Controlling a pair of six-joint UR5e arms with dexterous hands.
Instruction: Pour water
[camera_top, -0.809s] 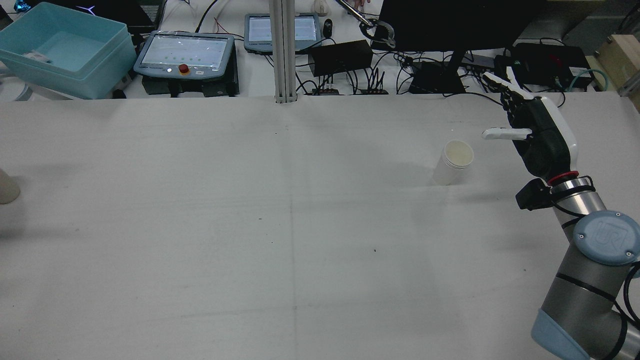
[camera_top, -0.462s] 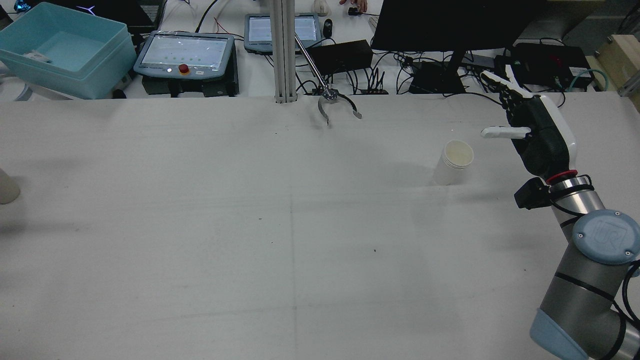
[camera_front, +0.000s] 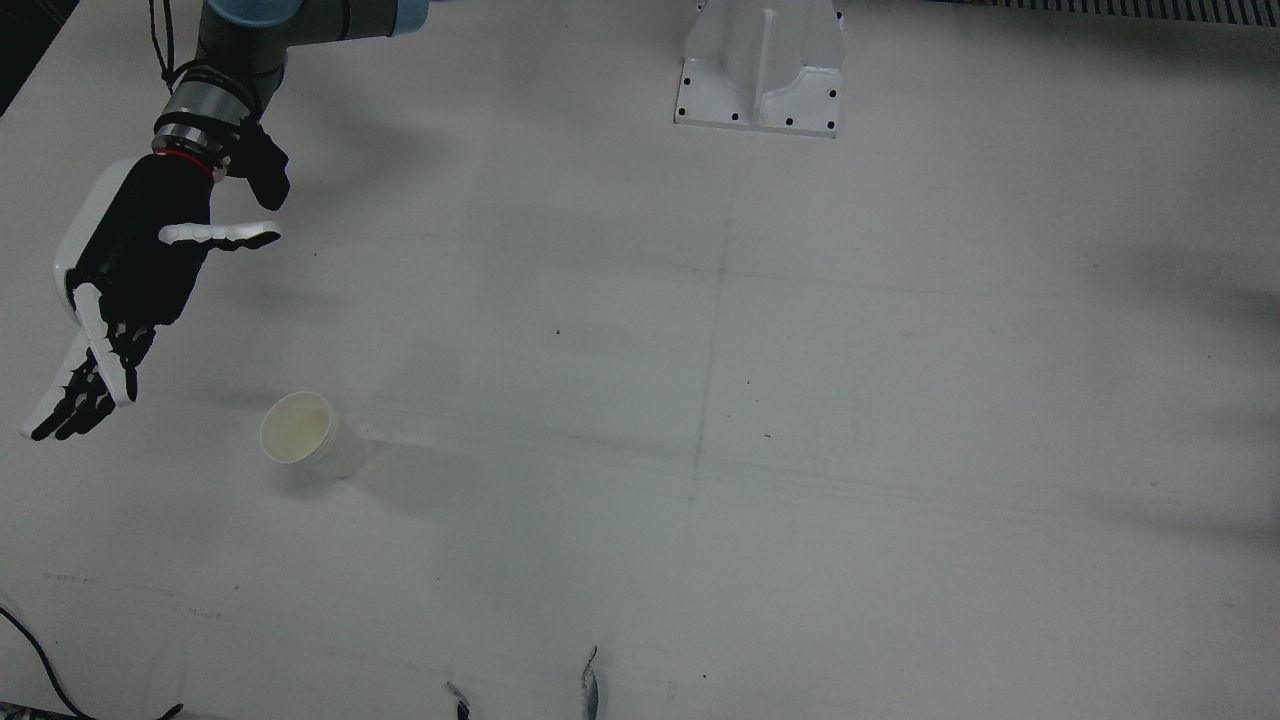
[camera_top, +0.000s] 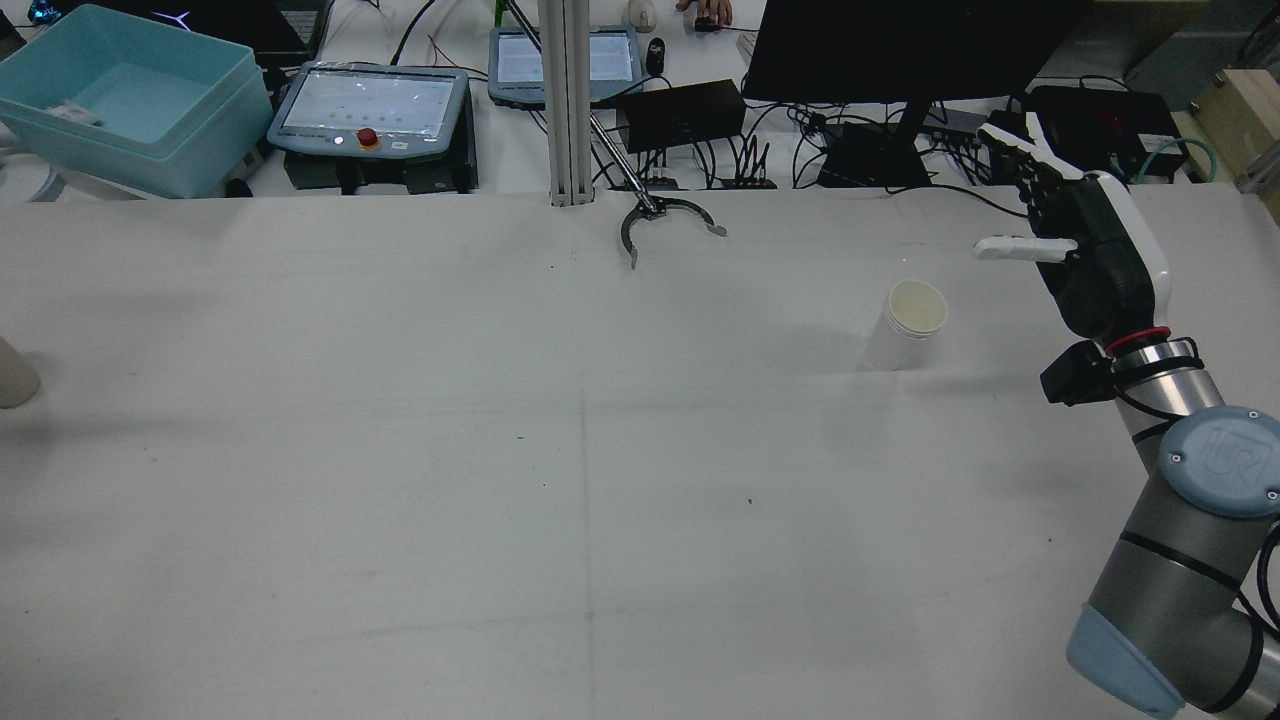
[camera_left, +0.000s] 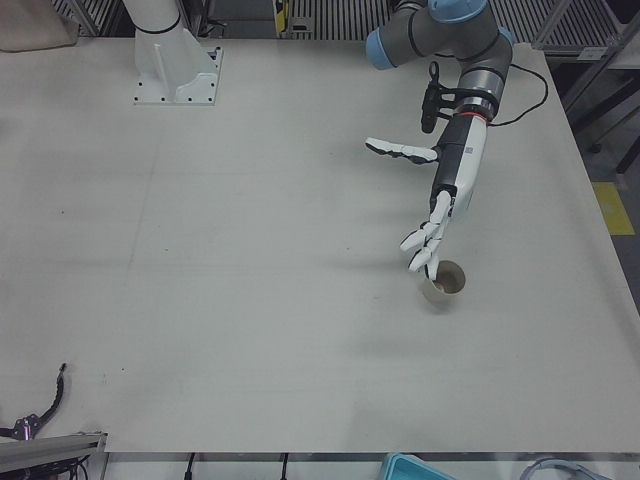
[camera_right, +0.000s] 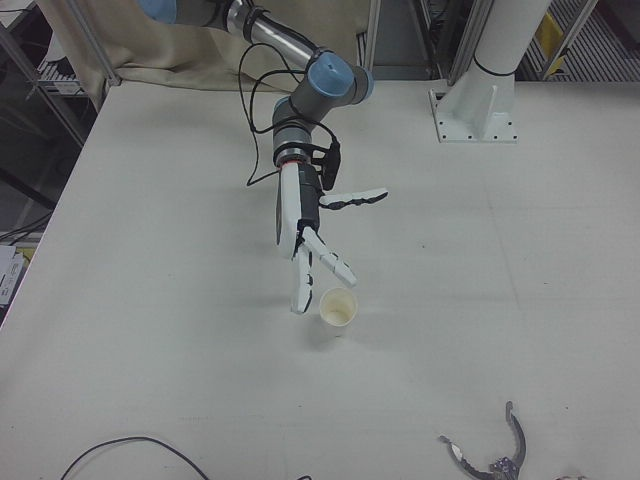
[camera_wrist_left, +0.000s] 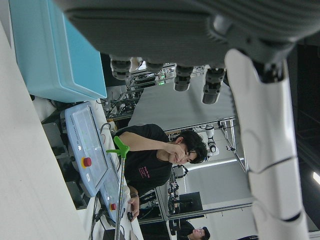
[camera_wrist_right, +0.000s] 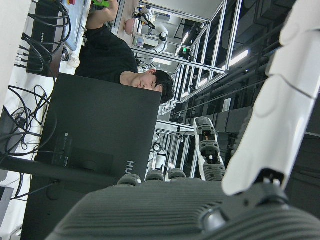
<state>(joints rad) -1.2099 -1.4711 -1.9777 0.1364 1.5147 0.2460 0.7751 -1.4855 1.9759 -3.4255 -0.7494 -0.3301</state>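
Rear view, robot's side outward.

Grey and pale-blue right arm (camera_top: 1180, 500): nearer than the white paper cup (camera_top: 905, 325) and to its right.

White paper cup: upright on the white table (camera_top: 500, 500), mouth open and unobstructed; nothing readable of its contents.

Black-and-white right hand (camera_top: 1085, 250): just beyond the cup and to its right, raised clear of it, wide open and empty, thumb pointing back over the cup's side. Same hand in the front view (camera_front: 125, 270), well apart from the cup (camera_front: 300, 435).

Left hand (camera_wrist_left: 265, 150): shown only by its own camera; open and empty.

Step in hand, judged: approach for the grasp.
- Lower the palm to the cup's mid-height before closing.
- Close thumb and fingers evenly around the wall; light paper, easily tipped or crushed.
- Keep the cup upright through the lift.

Metal claw grabber (camera_top: 665, 215): beyond the cup and to its left, at the table's far edge.

Against the earlier rear frames: right hand barely moved; cup unmoved; grabber swung down from above the far desk to the table's edge, claw now turned.
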